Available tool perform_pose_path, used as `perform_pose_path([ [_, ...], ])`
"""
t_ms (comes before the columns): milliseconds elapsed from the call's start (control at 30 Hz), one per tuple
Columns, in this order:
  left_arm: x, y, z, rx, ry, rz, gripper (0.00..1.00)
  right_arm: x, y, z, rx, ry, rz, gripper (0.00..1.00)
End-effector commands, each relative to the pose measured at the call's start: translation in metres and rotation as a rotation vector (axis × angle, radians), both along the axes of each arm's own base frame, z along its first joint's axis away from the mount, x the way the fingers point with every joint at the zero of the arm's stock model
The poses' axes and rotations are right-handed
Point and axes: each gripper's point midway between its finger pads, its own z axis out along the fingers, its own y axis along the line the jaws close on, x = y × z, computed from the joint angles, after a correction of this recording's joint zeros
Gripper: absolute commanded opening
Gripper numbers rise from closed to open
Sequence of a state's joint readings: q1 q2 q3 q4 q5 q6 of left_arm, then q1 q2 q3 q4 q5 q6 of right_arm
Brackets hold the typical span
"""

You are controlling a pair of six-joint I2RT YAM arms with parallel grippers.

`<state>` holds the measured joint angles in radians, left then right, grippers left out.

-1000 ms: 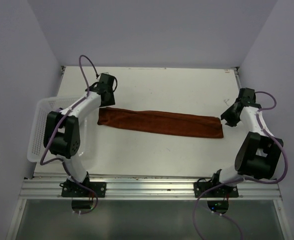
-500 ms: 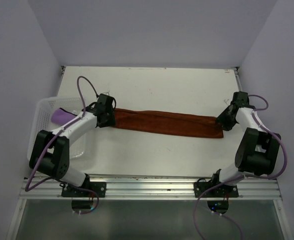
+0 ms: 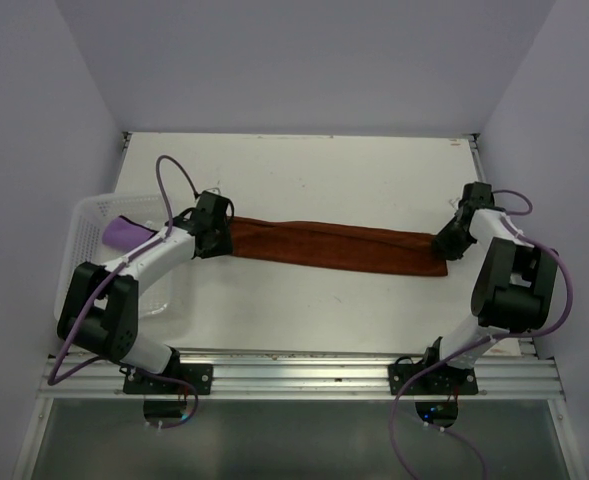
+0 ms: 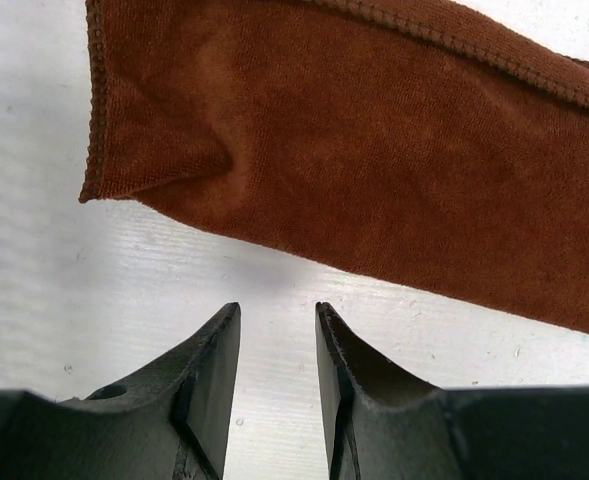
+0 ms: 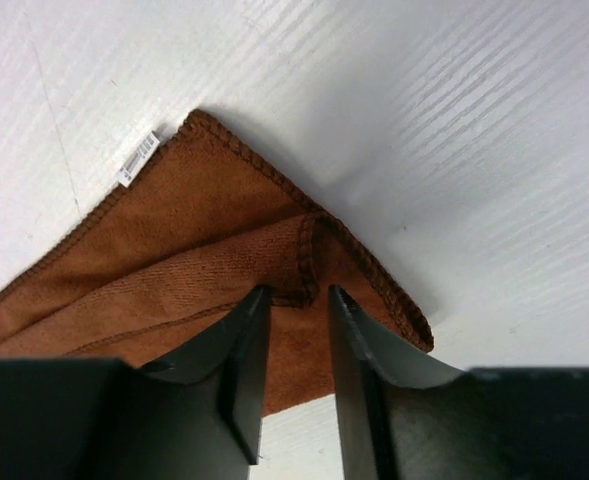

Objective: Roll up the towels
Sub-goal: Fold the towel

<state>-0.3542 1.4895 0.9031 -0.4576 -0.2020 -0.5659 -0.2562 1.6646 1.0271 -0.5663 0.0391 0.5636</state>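
Top view: we see rust-orange towel (image 3: 334,246) lying long and flat across table (image 3: 304,180). Left gripper (image 3: 226,234) at its left end, right gripper (image 3: 442,243) at its right end. Purple towel (image 3: 122,232) in white basket (image 3: 84,215).
Left wrist: fingers (image 4: 209,370) slightly spread over bare table, just short of towel edge.
Right wrist: fingers (image 5: 244,350) slightly spread, straddling folded towel corner.

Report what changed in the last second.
The left gripper swung from farther back on the table down to the left end of the orange towel, jaws slightly parted, gripping nothing. That arm's move uncovered the purple towel in the basket. The right gripper closed in over the right corner, with no visible grip. The orange towel stayed stretched out flat.
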Motion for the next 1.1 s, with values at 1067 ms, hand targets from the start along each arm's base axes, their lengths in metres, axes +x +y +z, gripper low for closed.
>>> perform_pose_path([
  [1067, 0.01, 0.0, 0.006, 0.012, -0.031, 0.008, 0.39, 0.09, -0.029, 0.027, 0.007, -0.146, -0.143, 0.01],
])
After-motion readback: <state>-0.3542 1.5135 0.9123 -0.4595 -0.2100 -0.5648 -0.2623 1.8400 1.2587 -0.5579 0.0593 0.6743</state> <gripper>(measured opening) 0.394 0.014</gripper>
